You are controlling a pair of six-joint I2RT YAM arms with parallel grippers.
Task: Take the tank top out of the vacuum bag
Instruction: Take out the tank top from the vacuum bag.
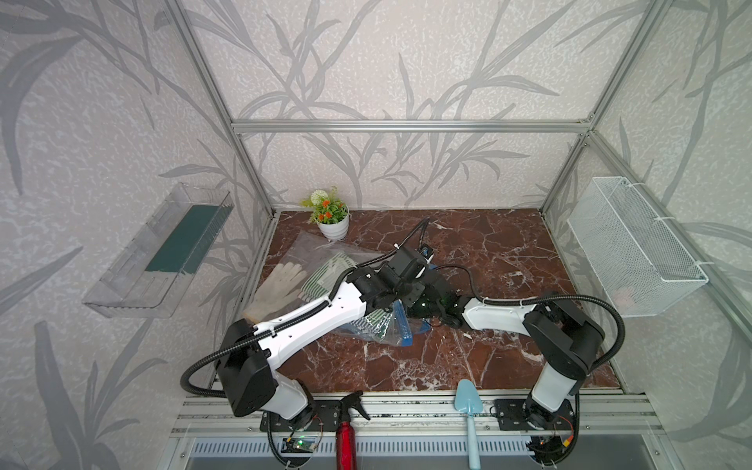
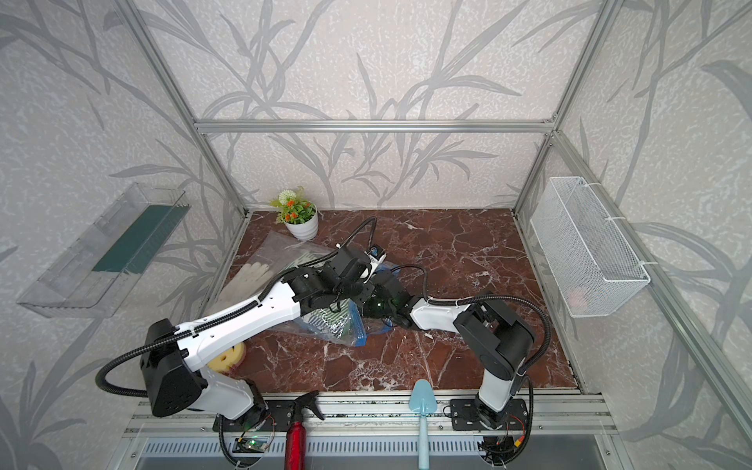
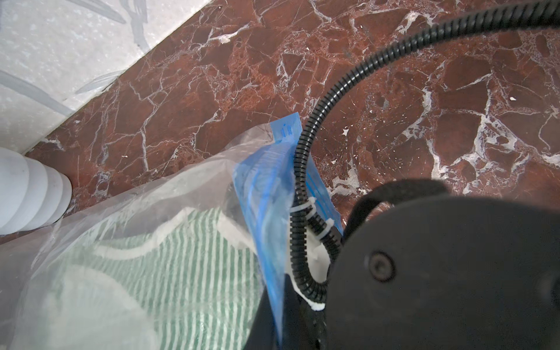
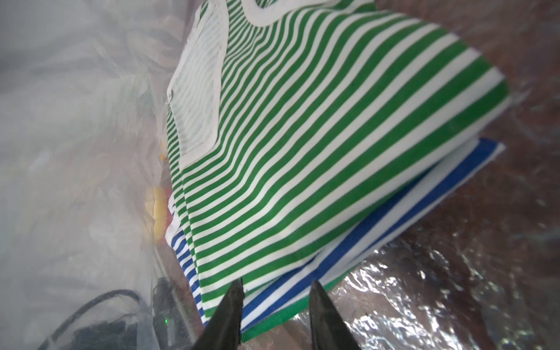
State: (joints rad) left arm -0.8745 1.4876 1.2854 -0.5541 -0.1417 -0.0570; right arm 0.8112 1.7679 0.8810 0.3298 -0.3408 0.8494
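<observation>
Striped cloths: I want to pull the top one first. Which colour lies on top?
The green-striped cloth; it lies over the blue-striped cloth, both inside the bag.

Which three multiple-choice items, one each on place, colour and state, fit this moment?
1. Where on the table stands the potted plant? A far left corner; B near right corner; C centre.
2. The tank top's upper stripes: A red and white; B green and white; C black and yellow.
3. The right gripper: A open, tips at the tank top's hem inside the vacuum bag; B shut on the potted plant; C raised clear of the bag.
1 A, both top views show it by the back-left post; 2 B, seen in the right wrist view; 3 A, that view shows parted fingertips at the hem.
</observation>
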